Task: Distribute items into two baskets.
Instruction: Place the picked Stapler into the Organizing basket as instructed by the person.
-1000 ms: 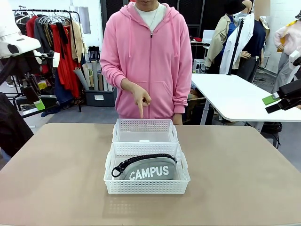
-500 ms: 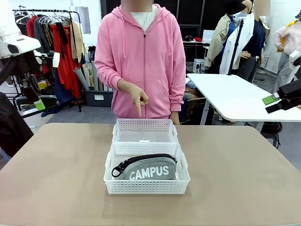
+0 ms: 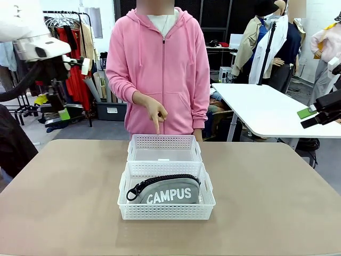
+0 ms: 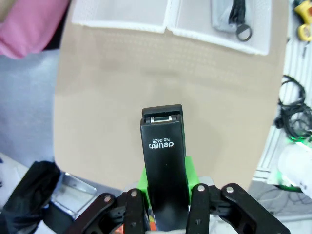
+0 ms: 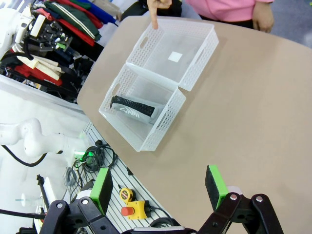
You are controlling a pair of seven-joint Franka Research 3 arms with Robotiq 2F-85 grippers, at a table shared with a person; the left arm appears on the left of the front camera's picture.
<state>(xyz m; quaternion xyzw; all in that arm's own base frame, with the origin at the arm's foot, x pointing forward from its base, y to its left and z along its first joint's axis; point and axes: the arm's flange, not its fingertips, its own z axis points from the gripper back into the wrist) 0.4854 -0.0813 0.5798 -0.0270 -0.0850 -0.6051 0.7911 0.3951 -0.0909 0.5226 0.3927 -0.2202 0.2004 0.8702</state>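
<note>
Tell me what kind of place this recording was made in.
Probably a robotics lab set up in a workroom that stores clothing: a rack of hanging clothes stands behind the person, a white table sits farther back, and cables lie on the floor.

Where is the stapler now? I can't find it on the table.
The stapler is clamped in the left gripper, held up above the table's left side, apart from both baskets.
</note>
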